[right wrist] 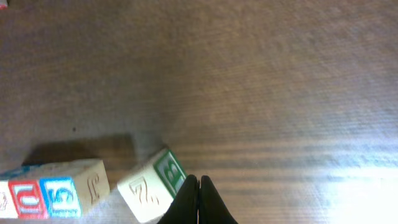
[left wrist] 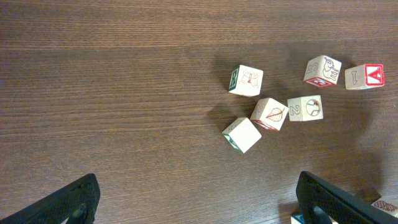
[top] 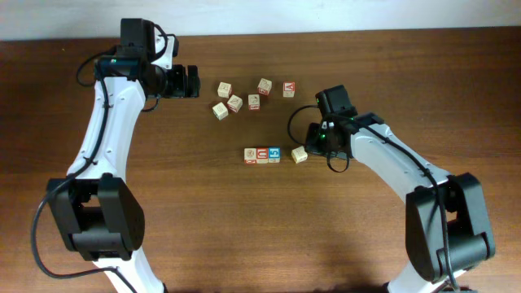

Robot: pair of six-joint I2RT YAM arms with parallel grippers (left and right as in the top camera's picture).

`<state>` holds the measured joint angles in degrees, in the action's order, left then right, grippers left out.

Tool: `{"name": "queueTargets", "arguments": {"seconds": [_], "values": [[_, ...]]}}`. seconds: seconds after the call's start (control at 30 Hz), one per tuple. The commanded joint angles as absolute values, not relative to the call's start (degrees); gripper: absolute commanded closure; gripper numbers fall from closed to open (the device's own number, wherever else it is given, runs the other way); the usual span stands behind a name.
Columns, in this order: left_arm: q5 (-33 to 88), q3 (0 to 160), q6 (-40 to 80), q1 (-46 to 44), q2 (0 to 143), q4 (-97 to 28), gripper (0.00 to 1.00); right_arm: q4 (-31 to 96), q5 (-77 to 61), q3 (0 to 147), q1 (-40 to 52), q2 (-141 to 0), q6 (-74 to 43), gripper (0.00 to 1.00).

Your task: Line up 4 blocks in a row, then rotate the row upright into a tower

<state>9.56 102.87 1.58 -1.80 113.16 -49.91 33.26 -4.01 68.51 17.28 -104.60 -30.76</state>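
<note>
On the table [top: 244, 236], the four blocks [top: 262, 154] lay near the centre. Three sat edge to edge in a straight row, and the fourth block [right wrist: 152, 186] lay just to the row's right, apart from it and skewed to its line. By judgement, this one block was turned or being turned and three were left, though no frame showed any block's starting angle. The left gripper [top: 194, 82], jaws wide and empty, hovered near the loose cubes [top: 234, 103] at the far side, well apart from the row. The right gripper [right wrist: 199, 193] was closed on nothing — its tips sat at the fourth block's green-framed face, touching or just beside; which could not be told.
</note>
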Motion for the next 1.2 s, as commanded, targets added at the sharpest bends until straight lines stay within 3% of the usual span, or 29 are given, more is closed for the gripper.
{"name": "queueTargets", "arguments": {"seconds": [0.0, 0.4, 0.7, 0.8, 0.97, 1.17], "values": [[9.6, 103.1, 2.0, -1.7, 113.5, -49.8, 0.01, 31.4, -5.0, 69.4, 18.0, -109.3, -28.5, 0.96], [9.6, 103.1, 2.0, -1.7, 113.5, -49.8, 0.01, 27.6, -5.9, 69.4, 22.9, -110.3, -36.5, 0.96], [9.6, 103.1, 2.0, -1.7, 113.5, -49.8, 0.01, 26.1, -6.9, 69.5, 24.0, -110.9, -36.6, 0.96], [9.6, 103.1, 2.0, -1.7, 113.5, -49.8, 0.01, 28.8, -6.9, 70.3, 21.0, -104.4, -33.0, 0.96], [9.6, 103.1, 2.0, -1.7, 113.5, -49.8, 0.01, 37.1, -12.8, 69.4, 28.3, -102.5, -35.8, 0.96], [9.6, 103.1, 2.0, -1.7, 113.5, -49.8, 0.01, 32.2, -6.1, 66.6, 29.6, -108.4, -40.0, 0.96]]}}
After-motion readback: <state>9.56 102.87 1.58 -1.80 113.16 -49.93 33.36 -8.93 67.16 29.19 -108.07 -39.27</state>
